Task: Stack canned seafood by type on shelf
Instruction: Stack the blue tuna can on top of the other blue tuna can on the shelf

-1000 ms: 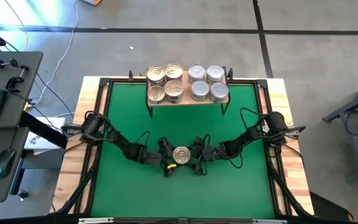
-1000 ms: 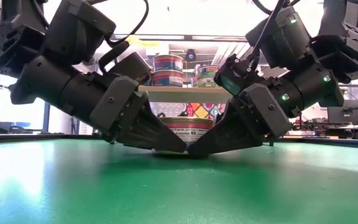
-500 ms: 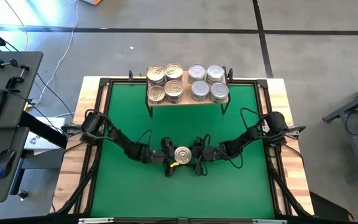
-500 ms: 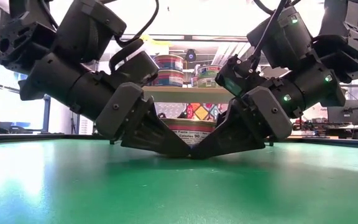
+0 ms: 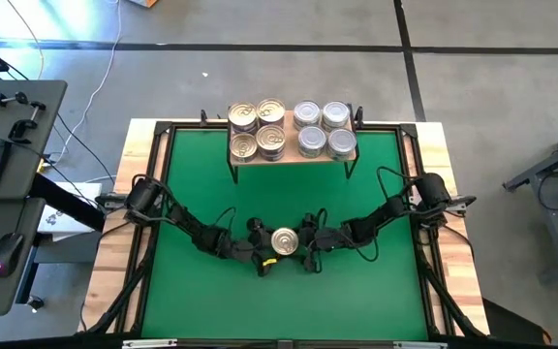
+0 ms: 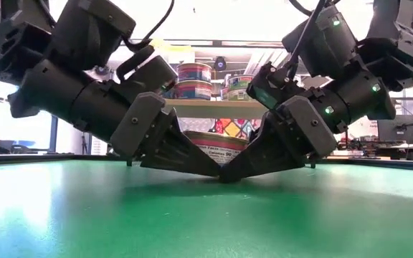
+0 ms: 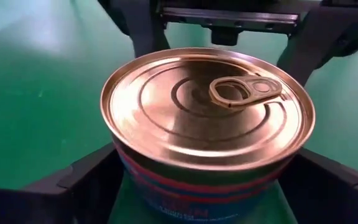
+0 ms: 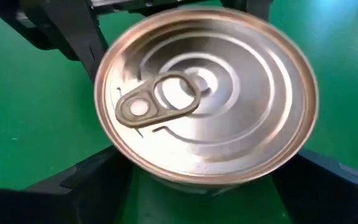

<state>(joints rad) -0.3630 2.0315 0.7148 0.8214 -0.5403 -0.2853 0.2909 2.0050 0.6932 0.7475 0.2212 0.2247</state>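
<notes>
Left gripper [image 5: 263, 251] and right gripper [image 5: 303, 250] meet nose to nose at the middle of the green table [image 5: 201, 301], both tilted down steeply in the low view, left [image 6: 192, 154] and right [image 6: 246, 154], tips almost touching at the mat; each one's fingers stand wide apart, flanking the same gold-lidded tin [image 5: 283, 240]; in the left wrist view the tin [image 7: 207, 121] sits between the dark fingers [image 7: 86, 180], pull-tab up, red and blue label showing on its side; the right wrist view has the same tin [image 8: 207, 93] between that arm's fingers [image 8: 86, 180]; whether the finger faces actually press the tin's wall, hard to call, the contact lines are tucked under the rim; in the low view the tin [image 6: 221, 145] looks tipped, one edge higher than the other, with its base hidden behind the fingers, so lifted or resting, cannot say; farther back, the shelf [image 5: 294, 155] stands at the table's far edge; four gold-lidded tins [image 5: 257, 129] sit clustered on its left half, four silver-lidded tins [image 5: 324, 129] on its right half; the low view shows those clusters as stacks [image 6: 194, 80] two high, the rest cut off behind the arms; beyond that, a desk [image 5: 17, 194] off to the left
</notes>
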